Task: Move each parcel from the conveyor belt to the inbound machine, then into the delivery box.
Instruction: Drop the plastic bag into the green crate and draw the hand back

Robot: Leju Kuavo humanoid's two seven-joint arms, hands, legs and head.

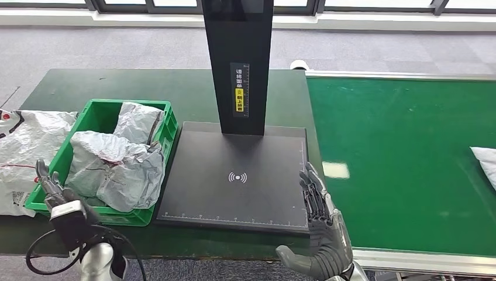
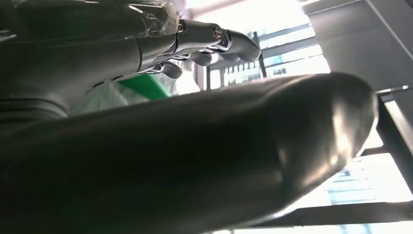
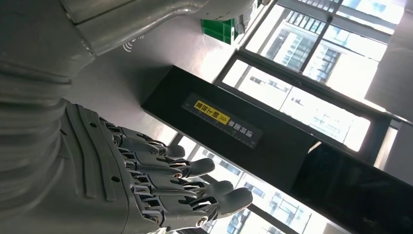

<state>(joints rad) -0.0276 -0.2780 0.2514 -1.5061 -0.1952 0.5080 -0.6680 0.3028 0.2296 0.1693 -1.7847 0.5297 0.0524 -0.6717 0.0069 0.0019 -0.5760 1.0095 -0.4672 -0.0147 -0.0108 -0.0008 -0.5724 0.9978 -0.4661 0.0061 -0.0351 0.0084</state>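
Scanner plate of the inbound machine (image 1: 234, 175) is bare — nothing on it w/ its upright post (image 1: 238, 64) behind. Right robot hand (image 1: 320, 234) sits at the plate's near right corner, fingers straight & spread, holding nothing; palm turned inward, prob. so it can swing toward the belt. Next parcel (image 1: 485, 164) lies at the far right edge of the green conveyor belt (image 1: 403, 158), well apart from that hand — likely needs the belt to bring it closer or a long reach. Left robot hand (image 1: 51, 190) rests by the near left corner of the green delivery box (image 1: 96, 111), fingers apart, empty. Box already holds several crumpled grey parcels (image 1: 114, 167), heaped to its rim. More white bags (image 1: 26, 146) lie on the dark surface (image 1: 64, 85) left of the box, touching its side.
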